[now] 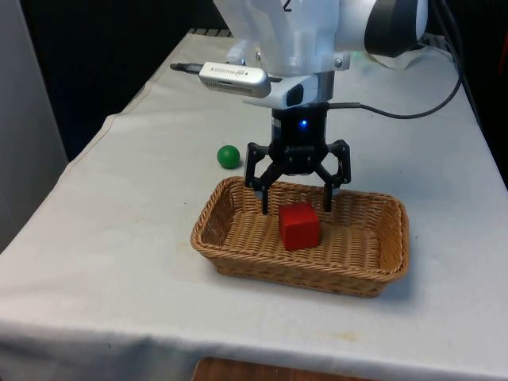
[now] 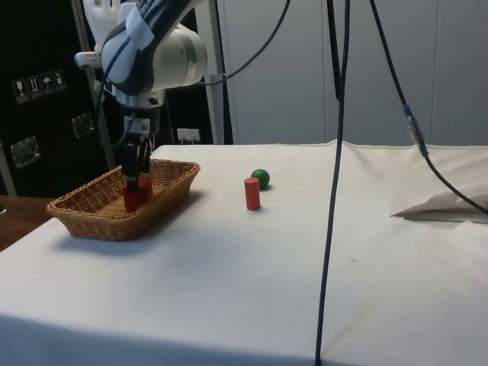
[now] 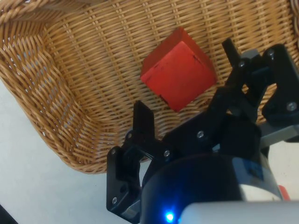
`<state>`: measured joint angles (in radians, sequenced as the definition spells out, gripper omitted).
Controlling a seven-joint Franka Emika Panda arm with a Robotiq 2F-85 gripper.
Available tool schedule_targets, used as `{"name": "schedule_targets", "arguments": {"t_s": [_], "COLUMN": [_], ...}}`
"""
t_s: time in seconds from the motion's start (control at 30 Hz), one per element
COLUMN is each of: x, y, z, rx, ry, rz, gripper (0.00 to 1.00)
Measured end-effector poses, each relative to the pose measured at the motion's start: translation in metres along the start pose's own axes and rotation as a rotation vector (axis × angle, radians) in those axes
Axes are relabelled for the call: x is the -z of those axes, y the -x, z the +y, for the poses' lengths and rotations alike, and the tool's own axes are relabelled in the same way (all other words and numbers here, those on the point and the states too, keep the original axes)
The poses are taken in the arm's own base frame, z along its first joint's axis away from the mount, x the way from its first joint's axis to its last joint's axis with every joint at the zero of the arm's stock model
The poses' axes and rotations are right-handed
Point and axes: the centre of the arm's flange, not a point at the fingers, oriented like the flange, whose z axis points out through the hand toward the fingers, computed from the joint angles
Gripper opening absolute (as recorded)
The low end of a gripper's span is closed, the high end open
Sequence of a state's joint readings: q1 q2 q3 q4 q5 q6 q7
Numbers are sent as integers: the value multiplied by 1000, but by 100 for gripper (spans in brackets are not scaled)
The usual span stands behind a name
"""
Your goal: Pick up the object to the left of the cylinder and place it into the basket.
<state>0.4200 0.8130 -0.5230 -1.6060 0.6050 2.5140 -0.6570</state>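
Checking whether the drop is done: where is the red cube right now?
The red cube lies on the floor of the wicker basket, near its middle in the front view, with the open end effector just above it.

Red cylinder [image 2: 252, 194] stands beside green ball [image 2: 261, 178] (upright).

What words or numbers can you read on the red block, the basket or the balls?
None can be read.
Red block: plain faces, no writing.
Basket: bare wicker, no label.
Green ball and red cylinder: no marks.
Gripper: a small pale print on its body, too blurred to read.
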Motion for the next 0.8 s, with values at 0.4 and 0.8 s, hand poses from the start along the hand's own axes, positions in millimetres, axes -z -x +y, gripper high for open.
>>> {"name": "schedule_targets", "arguments": {"t_s": [0.4,0.8], "x": [0,14], "y": [0,-6], "z": [0,2], "rx": [0,-1], "ry": [0,0], "rz": [0,15], "gripper": [100,100]}}
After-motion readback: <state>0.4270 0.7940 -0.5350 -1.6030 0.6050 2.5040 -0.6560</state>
